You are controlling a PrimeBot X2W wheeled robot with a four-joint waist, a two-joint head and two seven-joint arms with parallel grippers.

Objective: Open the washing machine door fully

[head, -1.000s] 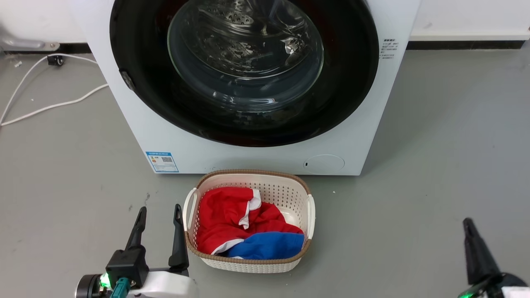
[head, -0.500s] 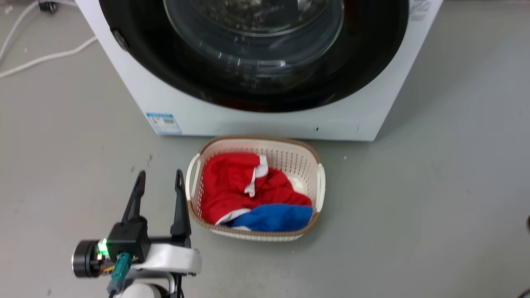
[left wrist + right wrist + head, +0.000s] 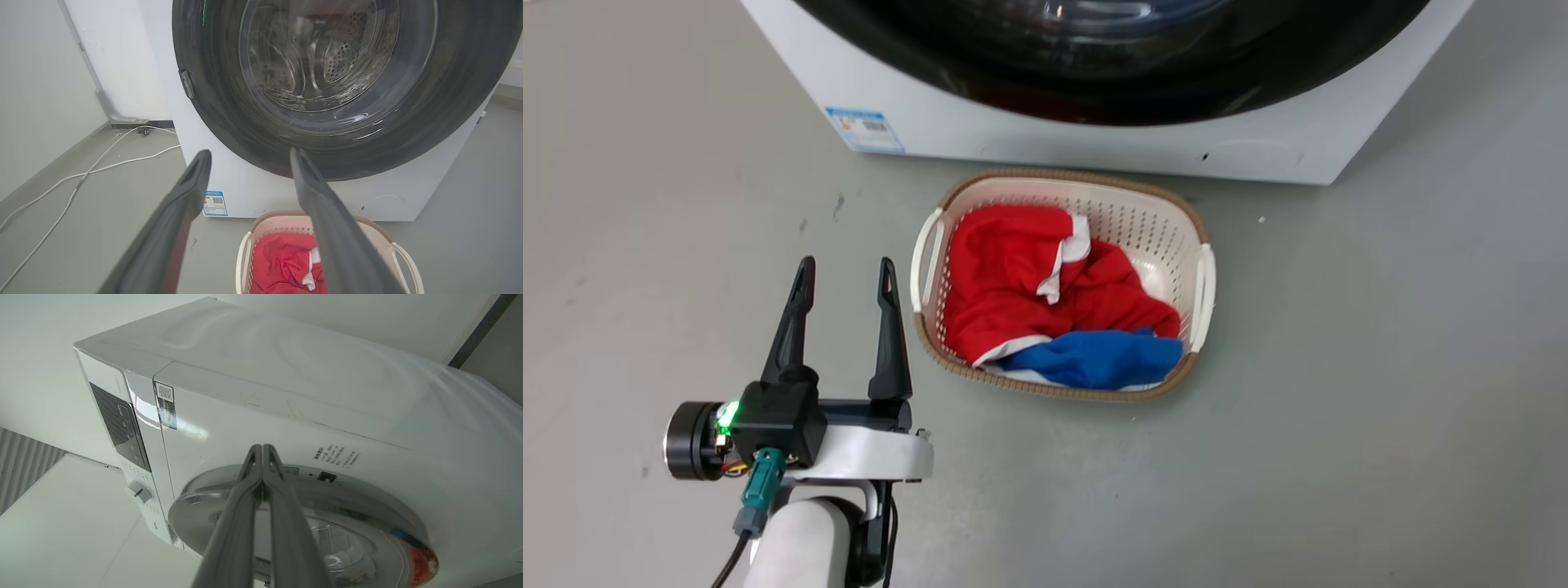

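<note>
Ahead of the left gripper (image 3: 249,152), past its fingertips, the door (image 3: 322,81) covers most of the machine's (image 3: 245,192) white front. It is a broad, glossy black ring around a clear domed glass centre, and the perforated steel drum shows through the glass. A small grey tab (image 3: 187,83) sits on the ring's edge to the left of those jaws. The door stands slightly off the front, ajar. The left jaws are released, wide apart with nothing between them, and well clear of the door. Below and just right of them stands a cream basket (image 3: 1062,175) holding red and blue clothes (image 3: 1045,278), close to the machine's foot. A blue sticker (image 3: 215,203) is between the jaws in the wrist view, low on the front.

The right gripper (image 3: 261,448) is clenched on nothing, its fingers pressed together. Its tips point at the white front just above the door's upper rim, which gleams silvery here. Whether they touch it cannot be told. Left of these jaws are a dark panel (image 3: 120,428) and a dial (image 3: 137,492).
</note>
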